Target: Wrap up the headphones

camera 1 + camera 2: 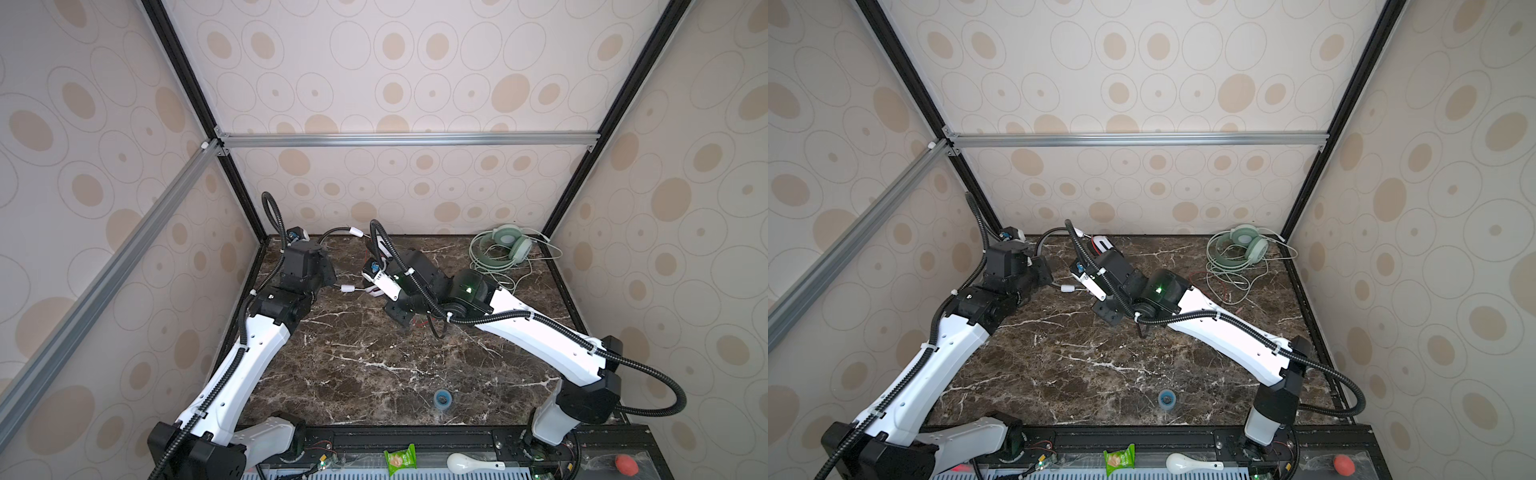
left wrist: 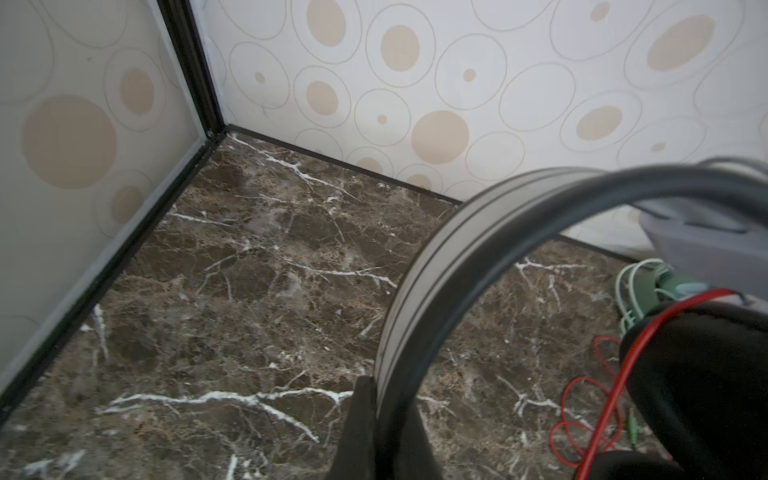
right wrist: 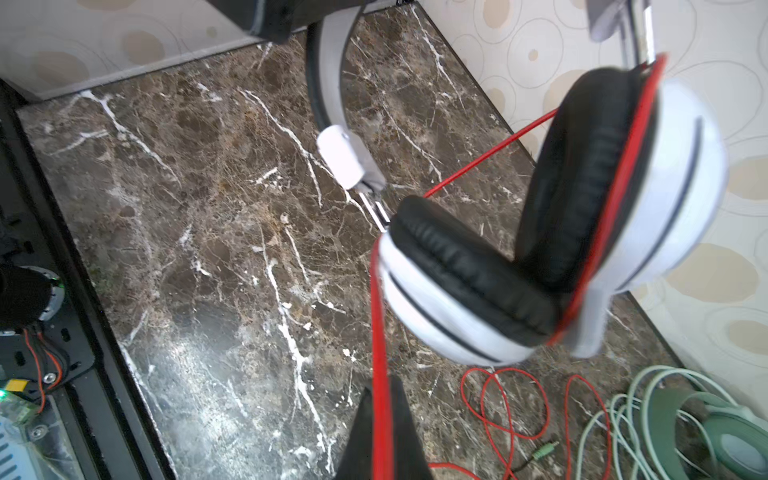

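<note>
In both top views the white headphones (image 1: 347, 287) are held between your arms, back left over the table (image 1: 353, 365); the mint pair (image 1: 509, 241) lies back right.

Left wrist: your left gripper (image 2: 384, 415) is clenched on the grey headband (image 2: 415, 291).

Right wrist: your right gripper (image 3: 380, 401) pinches the red cord (image 3: 379, 324) — its slack loops lie beside the mint cord (image 3: 648, 374), so winding could snag and drag that pair.

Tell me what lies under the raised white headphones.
Under the white headphones: bare marble table and loose loops of red cord ending in a green plug. Whatever sits directly behind the ear cups is covered.
</note>
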`<state>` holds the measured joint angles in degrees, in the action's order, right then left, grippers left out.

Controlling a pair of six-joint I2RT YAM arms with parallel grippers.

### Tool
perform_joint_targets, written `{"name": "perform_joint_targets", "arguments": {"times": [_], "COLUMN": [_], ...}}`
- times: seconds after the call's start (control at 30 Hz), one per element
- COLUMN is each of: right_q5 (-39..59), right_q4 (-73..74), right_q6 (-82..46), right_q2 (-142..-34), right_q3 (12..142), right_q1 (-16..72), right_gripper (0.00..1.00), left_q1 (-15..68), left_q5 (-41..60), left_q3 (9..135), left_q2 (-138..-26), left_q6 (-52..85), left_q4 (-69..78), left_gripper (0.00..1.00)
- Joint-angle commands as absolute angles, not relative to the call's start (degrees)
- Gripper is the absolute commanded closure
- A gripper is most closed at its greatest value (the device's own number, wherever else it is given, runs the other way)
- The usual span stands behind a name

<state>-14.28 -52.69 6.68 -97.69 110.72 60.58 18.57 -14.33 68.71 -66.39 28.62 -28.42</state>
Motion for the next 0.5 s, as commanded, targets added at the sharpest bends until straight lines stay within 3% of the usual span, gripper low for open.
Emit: {"name": "perform_joint_targets", "arguments": {"times": [0.0, 0.3, 0.47], "right_q5": [-19.5, -21.9, -28.1], "right_q4": [-60.9, -63.7, -65.0], "right_q6": [10.3, 11.5, 10.1], "right_q2": [-101.4, -105.4, -106.0], "right_q3": [118.1, 126.5, 128.8], "right_q1": [60.6, 60.6, 60.0], "right_gripper": [1.0, 1.0, 1.0], "left_q1": [18.9, 18.9, 18.9], "left_q5": [-15.6, -10.5, -6.8], "left_q3": [69.6, 68.9, 68.2], "left_q2": [-64.3, -63.6, -63.1], "left_q6": [19.4, 11.7, 7.6], "left_q4": [-27.9, -29.8, -30.5], "left_gripper": [1.0, 1.0, 1.0]}}
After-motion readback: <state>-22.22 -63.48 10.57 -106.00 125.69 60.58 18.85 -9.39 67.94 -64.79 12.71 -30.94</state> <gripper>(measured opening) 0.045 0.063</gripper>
